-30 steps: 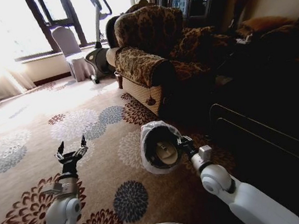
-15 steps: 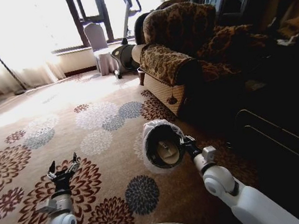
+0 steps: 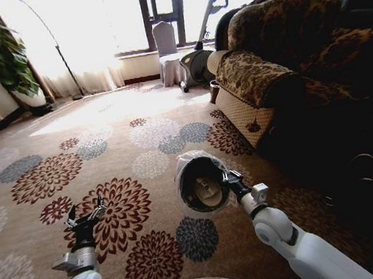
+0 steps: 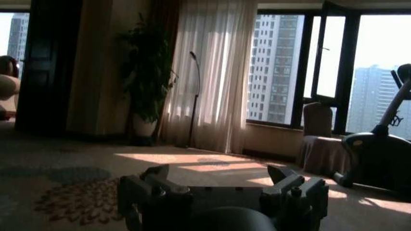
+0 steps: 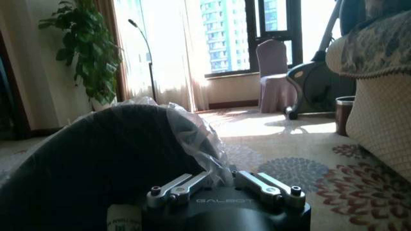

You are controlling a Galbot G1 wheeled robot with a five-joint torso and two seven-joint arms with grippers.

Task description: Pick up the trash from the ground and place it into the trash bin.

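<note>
Trash bin [image 3: 200, 183], black with its translucent bag liner [image 5: 192, 126] bunched around the rim, is being held off the flowered carpet [image 3: 112, 157] by the right gripper [image 3: 229, 181], whose fingers are being kept clamped on the rim. The bin is being carried tipped, its mouth turned back toward the robot, with a pale object [image 3: 207, 190] lying inside. To the bin's left, the left gripper [image 3: 86, 217] is being held over the carpet, fingers spread and grasping nothing.
</note>
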